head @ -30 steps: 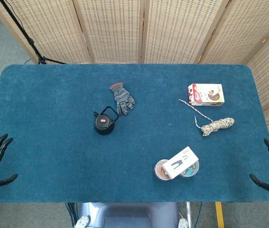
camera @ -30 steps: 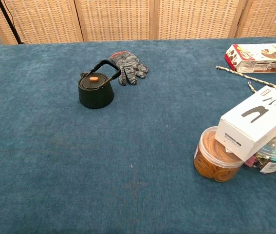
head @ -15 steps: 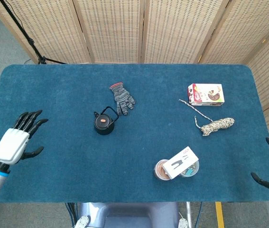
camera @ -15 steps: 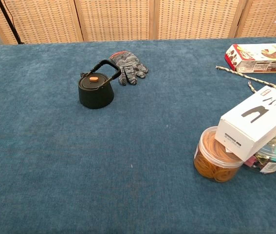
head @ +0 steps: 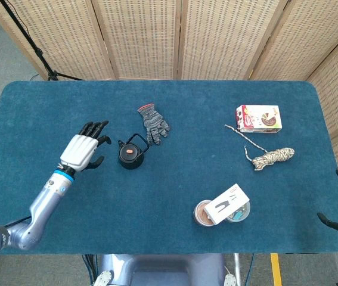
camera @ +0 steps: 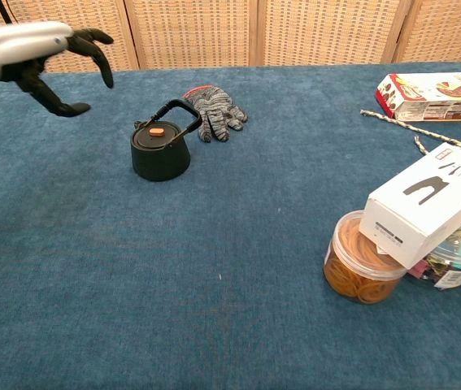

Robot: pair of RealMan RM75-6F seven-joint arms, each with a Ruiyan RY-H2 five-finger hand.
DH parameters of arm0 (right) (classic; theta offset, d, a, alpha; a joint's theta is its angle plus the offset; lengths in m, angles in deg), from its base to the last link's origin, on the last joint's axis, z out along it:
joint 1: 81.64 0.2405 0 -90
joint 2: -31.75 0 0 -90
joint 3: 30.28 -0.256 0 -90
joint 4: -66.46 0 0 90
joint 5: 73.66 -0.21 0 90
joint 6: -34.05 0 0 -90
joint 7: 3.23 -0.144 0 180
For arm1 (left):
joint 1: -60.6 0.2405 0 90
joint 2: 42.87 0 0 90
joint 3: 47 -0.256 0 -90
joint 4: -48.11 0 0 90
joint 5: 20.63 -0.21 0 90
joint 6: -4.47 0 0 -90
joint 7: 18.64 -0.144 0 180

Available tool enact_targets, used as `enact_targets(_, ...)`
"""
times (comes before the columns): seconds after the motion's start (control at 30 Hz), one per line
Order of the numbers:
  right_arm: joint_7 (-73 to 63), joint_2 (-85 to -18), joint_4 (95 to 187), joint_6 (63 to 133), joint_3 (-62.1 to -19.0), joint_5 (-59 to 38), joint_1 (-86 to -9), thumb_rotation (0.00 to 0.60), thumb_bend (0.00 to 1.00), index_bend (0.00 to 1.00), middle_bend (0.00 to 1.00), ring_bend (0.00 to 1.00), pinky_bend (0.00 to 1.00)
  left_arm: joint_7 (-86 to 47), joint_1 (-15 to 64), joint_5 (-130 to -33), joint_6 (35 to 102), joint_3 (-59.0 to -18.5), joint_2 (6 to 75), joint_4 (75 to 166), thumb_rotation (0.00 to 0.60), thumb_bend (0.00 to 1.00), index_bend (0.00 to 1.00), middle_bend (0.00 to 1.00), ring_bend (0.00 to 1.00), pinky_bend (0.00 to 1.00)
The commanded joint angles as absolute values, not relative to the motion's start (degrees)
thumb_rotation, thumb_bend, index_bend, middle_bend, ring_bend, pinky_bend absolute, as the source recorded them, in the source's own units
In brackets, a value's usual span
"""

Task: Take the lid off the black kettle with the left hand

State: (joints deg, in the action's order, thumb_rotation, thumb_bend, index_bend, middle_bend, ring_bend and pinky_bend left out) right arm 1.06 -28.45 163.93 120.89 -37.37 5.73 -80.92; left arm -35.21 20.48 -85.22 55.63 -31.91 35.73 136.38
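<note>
Lid (head: 131,151) with its orange knob sits on the black kettle (head: 132,154) mid-table beside the grey glove (head: 154,124), nothing lifted yet, while the left hand (head: 85,151) hovers just beside it, fingers spread and empty, reach and grasp both to come.

Showing black on the kettle (head: 133,154), with an orange knob on its lid (camera: 156,132). Wearing grey-and-white mottling with a red cuff: the glove (head: 154,124) at one o'clock from it. Covering the table (head: 174,196) in deep blue. Showing white back and black fingers on the left hand (head: 85,150).
</note>
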Motion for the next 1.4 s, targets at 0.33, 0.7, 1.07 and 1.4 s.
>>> enact_targets(0.33, 1.5, -28.7, 163.0, 119.6, -38.3, 2.6, -80.4, 0.6, 0.0, 0.0, 0.0, 0.0, 0.0, -35.4, 13.4, -78.0, 49.5, -31.2, 43.4, 126.2, 0.6, 0.4, 0.41, 0.0, 0.0, 0.0)
enact_targets(0.7, 1.3, -28.6, 163.0, 119.5, -38.4, 2.2, -80.3, 0.6, 0.0, 0.0, 0.0, 0.0, 0.0, -39.1, 10.4, -73.5, 49.4, -32.3, 45.8, 124.6, 0.6, 0.42, 0.41, 0.0, 0.0, 0.0)
enact_targets(1.07, 0.3, -28.1, 163.3, 120.1, -38.4, 2.2, -80.7, 0.6, 0.0, 0.0, 0.0, 0.0, 0.0, -40.5, 8.4, -69.8, 49.3, -33.0, 47.6, 123.0, 0.6, 0.42, 0.42, 0.0, 0.0, 0.0)
enact_targets(1.4, -0.5, -27.8, 163.2, 120.3, -38.6, 2.1, -80.9, 0.6, 0.0, 0.0, 0.0, 0.0, 0.0, -42.1, 7.4, -68.2, 50.8, -33.6, 49.3, 121.8, 0.6, 0.42, 0.45, 0.0, 0.0, 0.0)
